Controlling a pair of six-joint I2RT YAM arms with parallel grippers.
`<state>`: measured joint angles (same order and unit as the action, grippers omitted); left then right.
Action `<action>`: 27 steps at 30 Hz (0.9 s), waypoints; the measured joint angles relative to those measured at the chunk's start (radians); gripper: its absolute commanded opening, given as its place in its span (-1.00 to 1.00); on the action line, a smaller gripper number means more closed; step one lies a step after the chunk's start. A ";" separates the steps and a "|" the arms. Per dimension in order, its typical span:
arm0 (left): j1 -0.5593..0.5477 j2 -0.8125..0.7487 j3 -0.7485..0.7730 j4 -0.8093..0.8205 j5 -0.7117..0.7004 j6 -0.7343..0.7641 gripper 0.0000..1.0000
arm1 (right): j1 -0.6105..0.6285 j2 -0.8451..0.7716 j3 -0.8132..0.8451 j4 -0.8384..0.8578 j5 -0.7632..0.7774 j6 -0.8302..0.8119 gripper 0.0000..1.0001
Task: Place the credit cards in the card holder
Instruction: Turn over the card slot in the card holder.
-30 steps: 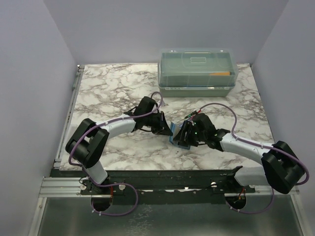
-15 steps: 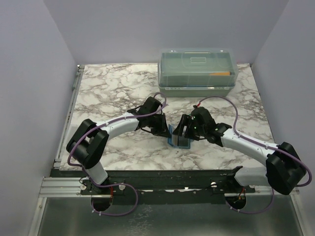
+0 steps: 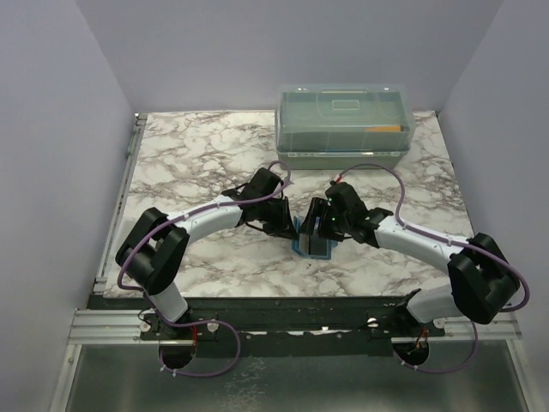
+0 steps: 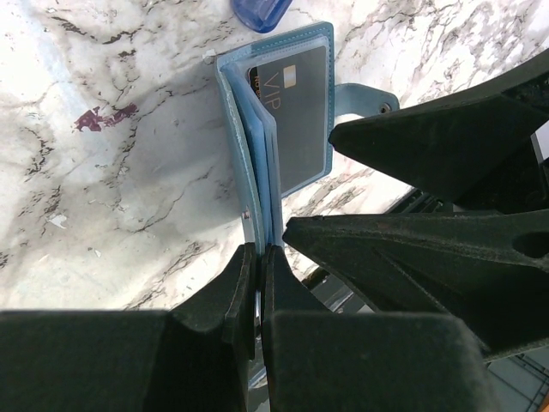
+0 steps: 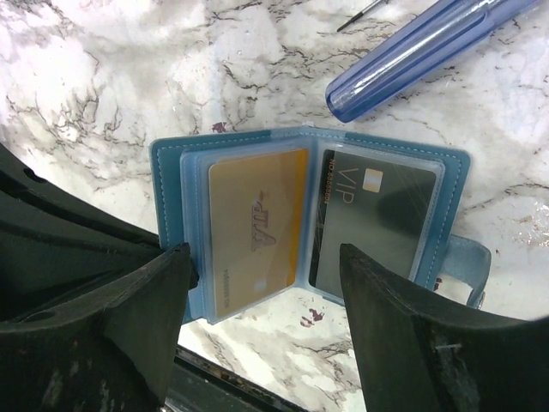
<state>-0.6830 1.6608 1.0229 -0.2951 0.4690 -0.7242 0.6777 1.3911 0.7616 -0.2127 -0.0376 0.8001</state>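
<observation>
Your L pincer (image 4: 259,257) is clenched on the edge of the card holder (image 5: 167,180), open on the marble surface (image 5: 86,77). R pincer (image 5: 266,257) is released, straddling it. Yellow card (image 5: 257,227) & dark VIP card (image 5: 373,219) sit in its sleeves; blue pen (image 5: 412,51) nearby.

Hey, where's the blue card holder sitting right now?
In the top view the card holder sits open at the table's near centre, between the left gripper, which pinches its cover, and the open right gripper.

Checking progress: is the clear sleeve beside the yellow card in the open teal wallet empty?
No, a dark grey plastic card marked VIP sits in it, next to the yellow plastic card in the teal fold-over wallet.
</observation>
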 measured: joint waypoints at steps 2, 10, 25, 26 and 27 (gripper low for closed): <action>0.000 0.000 0.000 -0.001 0.000 0.001 -1.00 | 0.002 0.008 0.006 0.000 0.000 -0.003 0.45; 0.000 0.000 0.000 -0.009 -0.009 0.005 -1.00 | 0.018 0.044 0.037 -0.038 0.058 -0.008 0.39; 0.000 0.000 0.004 -0.037 -0.035 0.011 -1.00 | 0.028 -0.035 0.048 -0.260 0.265 0.031 0.35; 0.000 0.000 0.006 -0.040 -0.036 0.012 -1.00 | 0.027 -0.045 0.043 -0.279 0.270 0.032 0.35; 0.000 0.000 0.008 -0.043 -0.035 0.012 -1.00 | 0.025 -0.053 0.040 -0.291 0.270 0.029 0.35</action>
<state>-0.6830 1.6608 1.0306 -0.3386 0.4335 -0.7120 0.7029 1.3380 0.8013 -0.5034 0.2321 0.8295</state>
